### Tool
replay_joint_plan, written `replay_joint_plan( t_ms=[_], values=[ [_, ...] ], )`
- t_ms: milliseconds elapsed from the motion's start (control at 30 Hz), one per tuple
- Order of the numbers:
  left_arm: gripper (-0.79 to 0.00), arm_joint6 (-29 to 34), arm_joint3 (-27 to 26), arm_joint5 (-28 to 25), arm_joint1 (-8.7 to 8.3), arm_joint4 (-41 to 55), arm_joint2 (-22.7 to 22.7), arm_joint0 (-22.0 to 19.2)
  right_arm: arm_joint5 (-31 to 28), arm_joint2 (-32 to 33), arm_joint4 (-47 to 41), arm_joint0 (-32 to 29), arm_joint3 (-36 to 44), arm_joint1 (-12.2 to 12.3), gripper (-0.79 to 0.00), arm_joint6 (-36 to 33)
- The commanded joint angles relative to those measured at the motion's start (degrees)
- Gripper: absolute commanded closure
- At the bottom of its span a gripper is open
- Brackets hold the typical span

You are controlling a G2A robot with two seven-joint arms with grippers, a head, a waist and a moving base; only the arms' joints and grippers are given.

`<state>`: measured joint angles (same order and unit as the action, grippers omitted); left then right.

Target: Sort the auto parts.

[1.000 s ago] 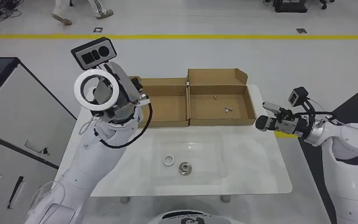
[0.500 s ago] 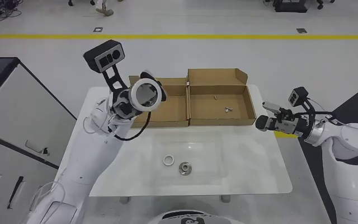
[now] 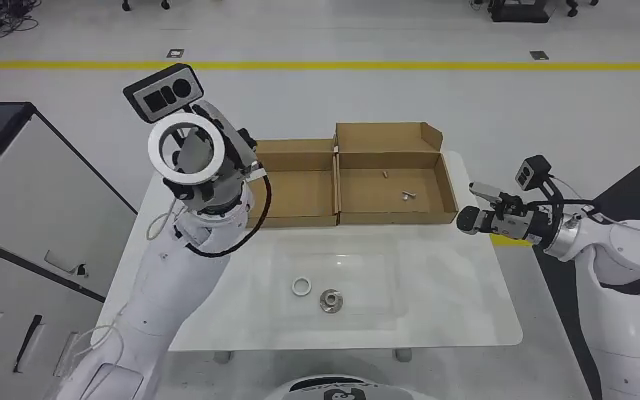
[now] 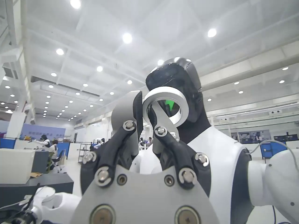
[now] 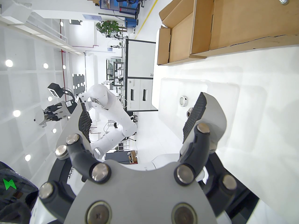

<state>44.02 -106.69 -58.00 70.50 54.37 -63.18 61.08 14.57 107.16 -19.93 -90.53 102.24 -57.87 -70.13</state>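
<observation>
Closest to the robot's head, the left pincer (image 4: 146,108) is clamped on the wall of a wide metal ring (image 4: 163,90), one finger inside the hole and one outside. The left arm is raised high above the tabletop's (image 3: 450,290) left side, wrist turned so the ring's opening faces the head. This looks like the step between pick and place: the part is lifted and apparently being shown for identification.

Below, near the tabletop's middle, a small white ring (image 3: 301,287) and a flanged metal part (image 3: 330,299) lie just beside each other, not yet sorted. The right pincer (image 3: 465,222) hovers level off the right edge, its fingers wide apart and holding nothing.

At the far edge stand two open cardboard boxes side by side. The right box (image 3: 390,128) holds a bolt (image 3: 407,194). The left box (image 3: 300,147) is partly hidden by the arm. The next move likely calls for turning the wrist down, lowering the ring into the matching box and clearing its wall.
</observation>
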Motion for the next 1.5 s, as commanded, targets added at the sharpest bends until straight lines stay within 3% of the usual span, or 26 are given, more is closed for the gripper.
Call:
replay_joint_plan(
  t_ms=[0,233,500,667,900,1467],
  values=[
    [0.0,1.7,0.6,0.0,0.27,0.7,-0.4,0.0,0.0,0.0,0.0,0.0,0.0,0.0,-0.785,0.0],
    [0.0,3.9,4.1,1.7,0.09,-11.7,-3.1,-0.1,0.0,0.0,0.0,0.0,0.0,0.0,-0.785,0.0],
    [0.0,2.6,3.9,3.2,0.01,-20.0,-4.6,0.6,0.0,0.0,0.0,0.0,0.0,0.0,-0.785,0.0],
    [0.0,-0.6,2.6,0.7,0.51,-13.9,-2.5,1.1,0.0,0.0,0.0,0.0,0.0,0.0,-0.785,0.0],
    [0.0,0.3,2.2,0.0,0.94,-6.0,-1.7,0.6,0.0,0.0,0.0,0.0,0.0,0.0,-0.785,0.0],
    [0.0,0.5,2.2,1.0,0.99,-6.6,-2.1,0.7,0.0,0.0,0.0,0.0,0.0,0.0,-0.785,0.0]
  ],
)
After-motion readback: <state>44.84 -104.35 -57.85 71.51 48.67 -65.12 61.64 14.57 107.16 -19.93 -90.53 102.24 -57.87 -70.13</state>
